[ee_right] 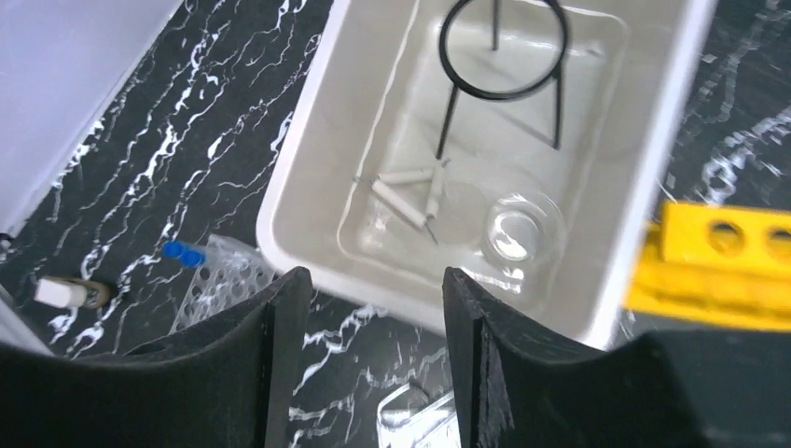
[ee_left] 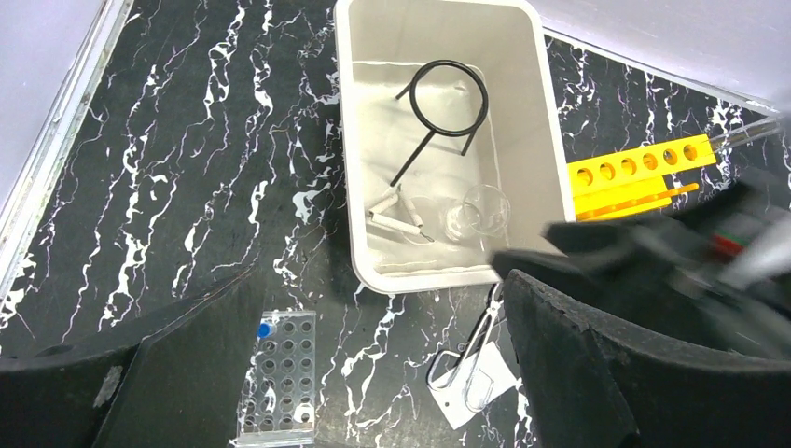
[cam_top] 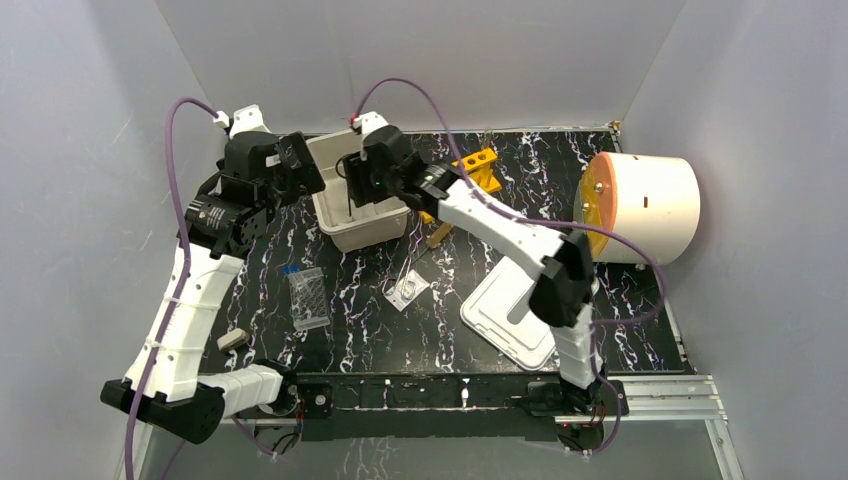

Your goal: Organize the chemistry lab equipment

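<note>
Black-fingered right gripper (ee_right: 368, 373): jaws parted, nothing between them, hanging over the near rim of the white bin (ee_right: 373, 289).

Left gripper (ee_left: 382, 373): jaws spread wide, empty, above the marbled table (ee_left: 187, 140) just left of the same bin.

Bin contents, legible in both wrist views but hidden under the arms in the top view:
- black wire ring stand (ee_right: 504, 56), toward the far end
- white triangle (ee_right: 406, 196), on the floor nearer the near wall
- clear glass dish (ee_right: 522, 229), just right of the triangle

Outside the bin:
- clear tube rack (ee_left: 278, 373), near of the bin, with two blue-capped vials at one corner
- thin metal tweezers (ee_left: 476, 355), on a white slip (ee_left: 452, 397) right of that rack
- yellow rack (ee_left: 634, 177), right of the bin

Top view only:
- tan stick (cam_top: 438, 235), near the yellow rack
- white lid (cam_top: 510, 315), near right
- white cylinder (cam_top: 645, 205), far right

Small capped item (ee_right: 70, 294): near left of the table, outside the left wrist view.
</note>
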